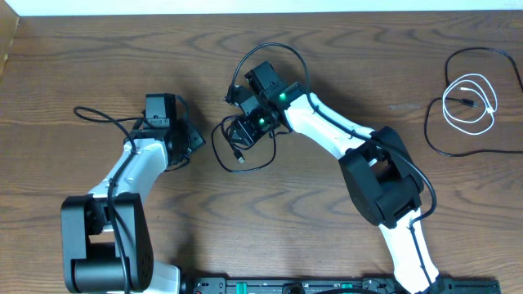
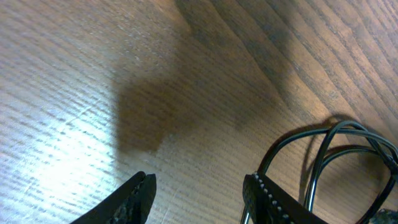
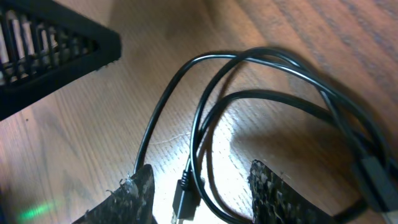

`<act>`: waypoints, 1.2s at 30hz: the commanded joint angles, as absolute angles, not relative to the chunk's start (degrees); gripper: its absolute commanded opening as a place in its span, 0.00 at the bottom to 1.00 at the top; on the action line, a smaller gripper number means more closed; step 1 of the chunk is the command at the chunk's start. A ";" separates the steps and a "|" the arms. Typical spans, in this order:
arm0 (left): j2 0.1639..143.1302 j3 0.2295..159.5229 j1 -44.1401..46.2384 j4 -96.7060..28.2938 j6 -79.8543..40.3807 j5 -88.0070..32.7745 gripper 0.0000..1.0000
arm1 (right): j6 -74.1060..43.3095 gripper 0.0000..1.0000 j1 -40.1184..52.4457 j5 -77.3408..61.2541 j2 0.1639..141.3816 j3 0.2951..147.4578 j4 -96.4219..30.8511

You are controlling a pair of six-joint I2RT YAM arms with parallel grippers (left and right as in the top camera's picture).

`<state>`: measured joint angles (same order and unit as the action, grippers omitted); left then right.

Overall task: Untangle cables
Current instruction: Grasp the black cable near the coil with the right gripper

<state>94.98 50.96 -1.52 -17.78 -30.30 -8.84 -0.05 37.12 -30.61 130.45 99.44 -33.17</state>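
Left fingers (image 2: 134, 198), right fingers (image 3: 140, 194) half parted, empty; black cable (image 3: 182, 196) on wood-grain table (image 1: 270, 233).

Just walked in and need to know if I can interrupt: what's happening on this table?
Two robot arms are sorting out cables. The right pincer is open, straddling a coiled black cable at mid-table without gripping it. The left pincer, also open, hovers beside that coil, holding nothing. A white cable lies looped at the far right.
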 commanded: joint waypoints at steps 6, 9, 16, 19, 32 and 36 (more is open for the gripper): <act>98.59 51.11 -1.91 -15.94 -30.72 -13.52 0.52 | 1.80 0.45 39.38 -29.98 134.80 99.90 -32.75; 98.59 51.11 -1.93 -15.77 -30.72 -13.47 0.52 | 1.83 0.41 39.66 -29.89 135.83 99.90 -32.45; 98.59 51.11 -1.91 -15.31 -30.74 -13.54 0.52 | 1.80 0.01 39.46 -28.69 136.07 99.92 -32.32; 98.59 51.11 -1.96 -14.66 -30.70 -15.88 0.53 | 1.80 0.01 38.22 -30.52 135.74 100.14 -32.40; 98.59 51.11 -1.98 -12.47 -27.46 -25.10 0.63 | 1.80 0.01 29.02 -62.57 135.22 100.20 -27.44; 98.59 51.11 -1.96 -12.25 -26.70 -25.63 0.64 | 1.83 0.01 28.42 -65.80 135.22 100.20 -26.41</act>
<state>98.06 50.96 -1.67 -12.56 -28.42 -23.94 1.28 28.03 -57.19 134.63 99.59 -26.92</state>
